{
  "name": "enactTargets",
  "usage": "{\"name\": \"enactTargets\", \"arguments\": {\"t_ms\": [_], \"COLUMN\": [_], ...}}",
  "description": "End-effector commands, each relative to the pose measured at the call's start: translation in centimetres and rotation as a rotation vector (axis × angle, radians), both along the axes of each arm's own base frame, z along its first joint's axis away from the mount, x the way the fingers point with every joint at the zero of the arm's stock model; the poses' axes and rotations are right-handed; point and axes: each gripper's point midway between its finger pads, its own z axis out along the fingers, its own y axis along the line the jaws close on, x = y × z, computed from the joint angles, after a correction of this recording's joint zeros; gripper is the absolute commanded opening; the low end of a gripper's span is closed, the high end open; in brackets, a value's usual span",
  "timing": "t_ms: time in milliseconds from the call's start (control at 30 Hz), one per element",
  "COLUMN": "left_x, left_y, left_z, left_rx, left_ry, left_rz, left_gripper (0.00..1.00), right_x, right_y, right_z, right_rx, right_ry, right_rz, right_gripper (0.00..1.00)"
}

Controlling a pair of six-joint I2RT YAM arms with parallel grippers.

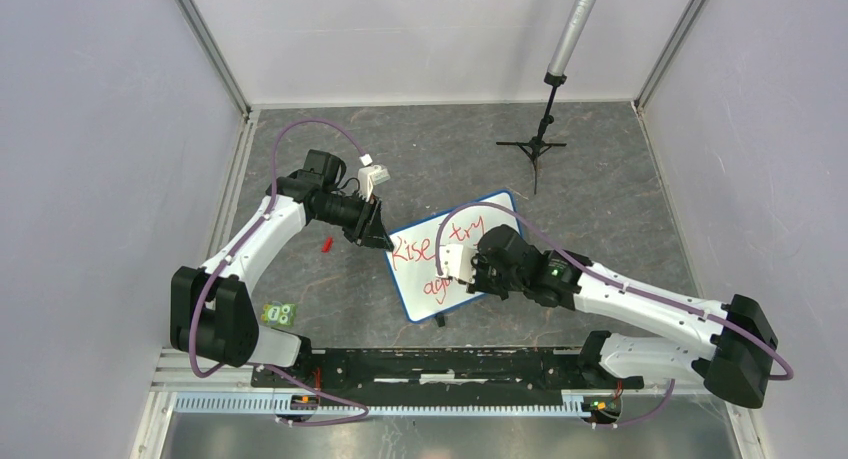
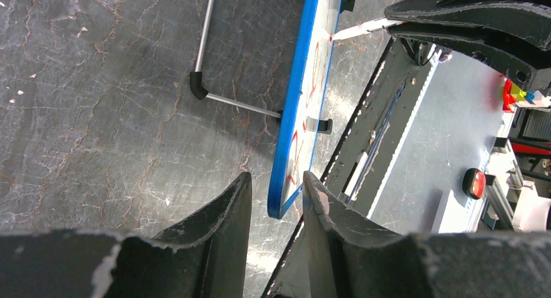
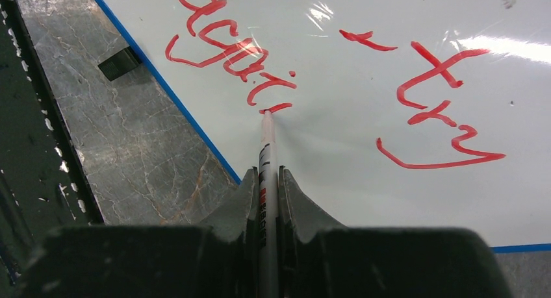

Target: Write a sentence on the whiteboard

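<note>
Whiteboard (image 1: 412,277), small, rectangular, white with a blue rim and rounded corners, stands propped on a metal frame at the middle of the grey marbled tabletop (image 1: 600,179), turned at a slant between the 2 arms. At far left, near the left arm's base, sits a small green card (image 1: 280,314). A small red object (image 1: 326,244) lies on the table just left of the left gripper (image 1: 385,241), which reaches to the board's left corner. In the left wrist view its 2 black fingers (image 2: 221,213) stand part-way apart with the blue edge between them, and they do not pinch it. The sentence (image 1: 411,249), red handwritten marker words, runs in 2 lines: "Rise, try" above and "agai" below. The right gripper (image 3: 265,176) is clamped on a thin white marker (image 3: 267,139), whose tip touches the board at a short red stroke after the "i". Behind, to the right, stands a black tripod with a grey pole (image 1: 540,142).
</note>
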Motion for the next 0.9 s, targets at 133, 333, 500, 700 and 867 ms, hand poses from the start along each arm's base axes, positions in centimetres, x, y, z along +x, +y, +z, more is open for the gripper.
{"name": "enactTargets", "arguments": {"t_ms": [133, 333, 500, 700, 867], "left_x": [0.7, 0.7, 0.8, 0.8, 0.8], "left_y": [-0.5, -0.5, -0.5, -0.5, -0.5], "left_z": [0.8, 0.7, 0.8, 0.7, 0.7], "left_rx": [-0.018, -0.017, -0.018, -0.019, -0.017], "left_ry": [-0.027, -0.026, -0.026, -0.024, -0.023], "left_rz": [0.0, 0.0, 0.001, 0.0, 0.0], "left_gripper": [0.41, 0.41, 0.41, 0.41, 0.41], "right_x": [2.9, 3.3, 3.5, 3.1, 2.1], "right_y": [0.6, -0.1, -1.2, -1.8, -2.0], "right_z": [3.4, 3.4, 2.9, 2.1, 0.6], "right_rx": [0.07, 0.053, 0.03, 0.012, -0.001], "right_ry": [-0.096, -0.112, -0.112, -0.097, -0.05], "right_rz": [-0.076, -0.093, -0.106, -0.106, -0.084], "right_gripper": [0.0, 0.0, 0.0, 0.0, 0.0]}}
